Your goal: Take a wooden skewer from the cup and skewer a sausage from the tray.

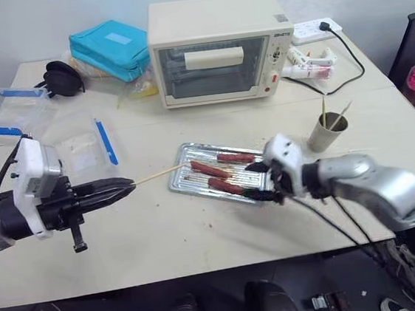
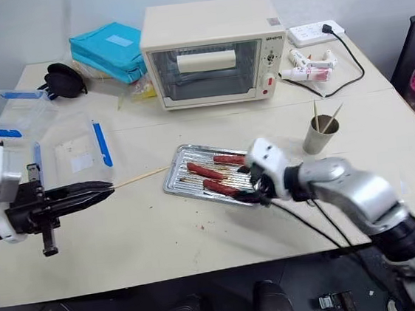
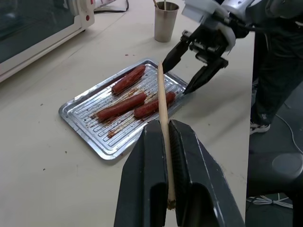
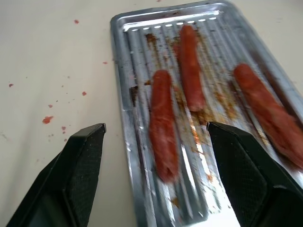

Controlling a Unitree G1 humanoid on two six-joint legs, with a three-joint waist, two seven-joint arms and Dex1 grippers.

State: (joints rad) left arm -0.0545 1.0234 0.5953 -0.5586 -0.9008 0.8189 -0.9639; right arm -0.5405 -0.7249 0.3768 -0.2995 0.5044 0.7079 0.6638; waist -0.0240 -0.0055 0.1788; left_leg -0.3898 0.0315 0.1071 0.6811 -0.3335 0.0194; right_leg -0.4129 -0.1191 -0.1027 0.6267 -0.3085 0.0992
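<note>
My left gripper [image 1: 125,184] is shut on a wooden skewer [image 1: 157,174], whose free end points toward the silver tray [image 1: 177,182]. In the left wrist view the skewer [image 3: 162,109] runs out from between the shut fingers. Three sausages lie on the tray: one at the back [image 1: 235,157], one in the middle [image 1: 210,169], and one nearest me [image 1: 225,185]. At the tray's right end my right gripper [image 1: 262,181] is open, low over it. In the right wrist view the nearest sausage [image 4: 162,120] lies in line between its spread fingers [image 4: 80,175]. The cup [image 1: 326,132] stands right of the tray with more skewers in it.
A cream toaster oven [image 1: 215,47] stands behind the tray. Clear plastic boxes with blue clips [image 1: 2,110] and a loose lid [image 1: 80,143] lie at the left. At the back are a teal pouch [image 1: 111,47] and a power strip [image 1: 317,29] with its cable.
</note>
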